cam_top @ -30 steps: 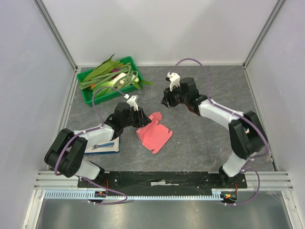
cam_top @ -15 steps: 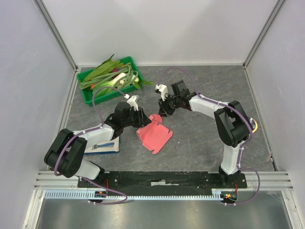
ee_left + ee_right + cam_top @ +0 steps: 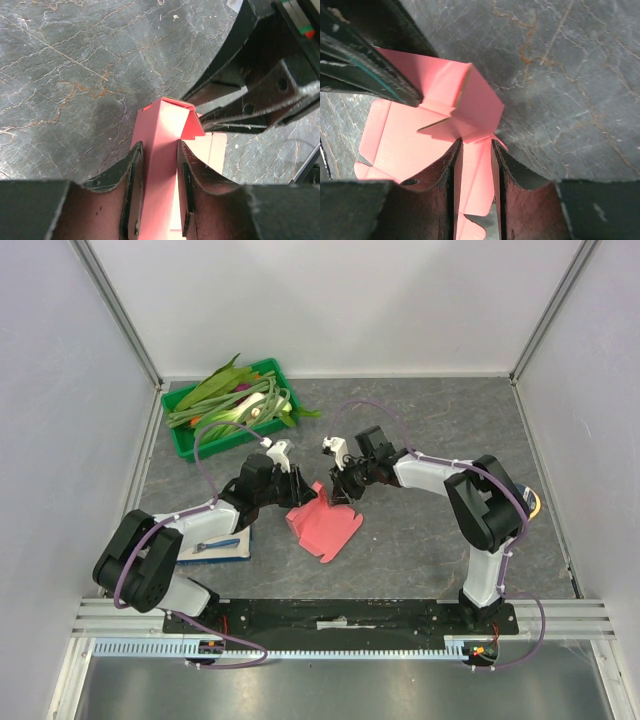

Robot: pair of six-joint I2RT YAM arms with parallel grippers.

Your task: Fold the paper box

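Observation:
The pink-red paper box (image 3: 327,527) lies partly folded on the grey table between the two arms, its far end lifted. My left gripper (image 3: 298,486) comes in from the left and is shut on a raised, creased panel of the paper box (image 3: 165,120), which fills the gap between its fingers (image 3: 131,170). My right gripper (image 3: 340,489) comes in from the right and is part open at a neighbouring flap of the paper box (image 3: 405,135). In its wrist view, that flap runs between the right gripper (image 3: 474,160) jaws. The two grippers nearly touch over the lifted corner.
A green tray (image 3: 184,448) filled with leafy stalks (image 3: 235,395) stands at the back left. A white-and-blue booklet (image 3: 215,548) lies under the left arm's forearm. White enclosure walls close off the table's left, right and back.
The right arm has swung from the back of the table leftward and down to the box, and its jaws have narrowed but are still part open. The left gripper has stayed on its panel.

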